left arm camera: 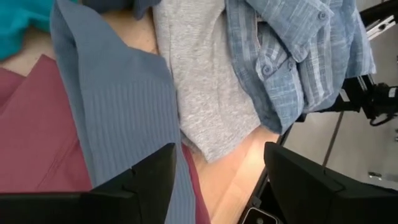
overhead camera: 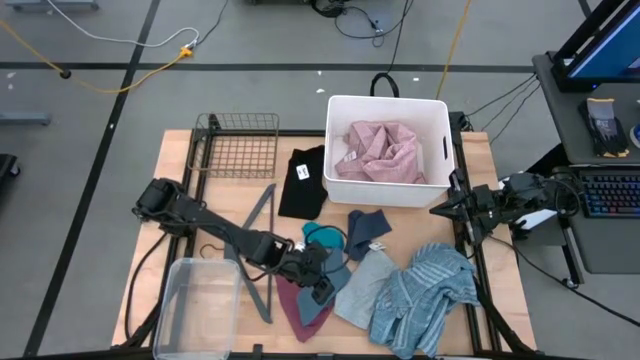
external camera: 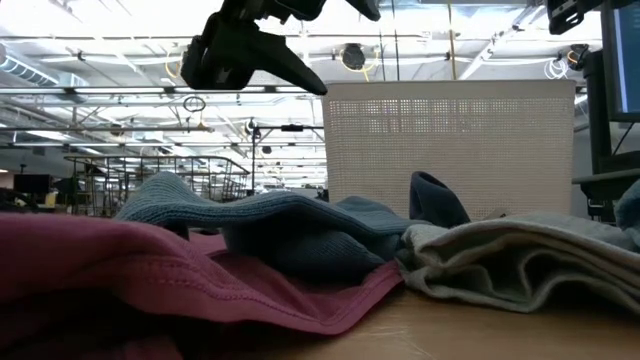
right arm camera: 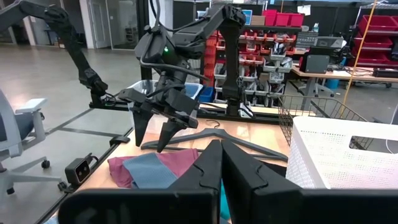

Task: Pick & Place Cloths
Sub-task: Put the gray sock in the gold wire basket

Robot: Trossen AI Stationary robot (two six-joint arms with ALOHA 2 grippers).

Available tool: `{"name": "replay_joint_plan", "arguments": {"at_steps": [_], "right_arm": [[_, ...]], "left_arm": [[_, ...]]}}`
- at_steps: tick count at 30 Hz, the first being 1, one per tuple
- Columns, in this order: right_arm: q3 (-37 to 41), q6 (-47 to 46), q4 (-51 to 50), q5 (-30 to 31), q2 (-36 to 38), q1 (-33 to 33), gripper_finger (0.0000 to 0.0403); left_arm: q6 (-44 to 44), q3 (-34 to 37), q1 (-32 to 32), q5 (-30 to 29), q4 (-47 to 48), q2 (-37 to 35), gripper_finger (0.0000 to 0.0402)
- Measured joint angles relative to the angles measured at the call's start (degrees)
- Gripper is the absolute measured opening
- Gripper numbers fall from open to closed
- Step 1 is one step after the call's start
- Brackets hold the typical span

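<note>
While the left gripper (overhead camera: pixel 322 278) hangs above the cloth heap at the table's near edge, fingers spread and holding nothing, stock lies thus: maroon cloth (overhead camera: pixel 300 305) and slate-blue cloth (overhead camera: pixel 335 272) directly beneath it; teal cloth (overhead camera: pixel 322 236) just beyond; dark blue cloth (overhead camera: pixel 367 230) and pale grey cloth (overhead camera: pixel 362 288) beside; blue striped shirt (overhead camera: pixel 425 295) toward the right; black cloth (overhead camera: pixel 303 182) against the white bin (overhead camera: pixel 438 112), pink cloth (overhead camera: pixel 380 152) inside. Right gripper (overhead camera: pixel 438 210) waits at the right table edge, fingers closed, empty
</note>
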State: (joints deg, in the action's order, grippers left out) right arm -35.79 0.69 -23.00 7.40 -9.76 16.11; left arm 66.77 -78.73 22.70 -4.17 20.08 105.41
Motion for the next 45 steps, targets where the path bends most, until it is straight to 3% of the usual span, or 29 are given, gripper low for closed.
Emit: {"name": "replay_joint_plan", "arguments": {"at_steps": [11,30,45], "right_arm": [[0.00,-0.02,0.02,0.02,0.00,0.01,0.0000],[-0.04,-2.03,0.23,0.02,-0.02,0.01,0.0000],[-0.04,-2.01,0.28,0.04,-0.02,-0.01,0.0000]], "left_arm": [[1.74,-0.01,-0.11,-0.43,6.14,0.50,0.0246],[0.80,-0.01,-0.16,1.63,6.14,8.93,0.0246],[-0.31,-0.01,-0.10,1.14,6.82,10.17,0.0246]]}}
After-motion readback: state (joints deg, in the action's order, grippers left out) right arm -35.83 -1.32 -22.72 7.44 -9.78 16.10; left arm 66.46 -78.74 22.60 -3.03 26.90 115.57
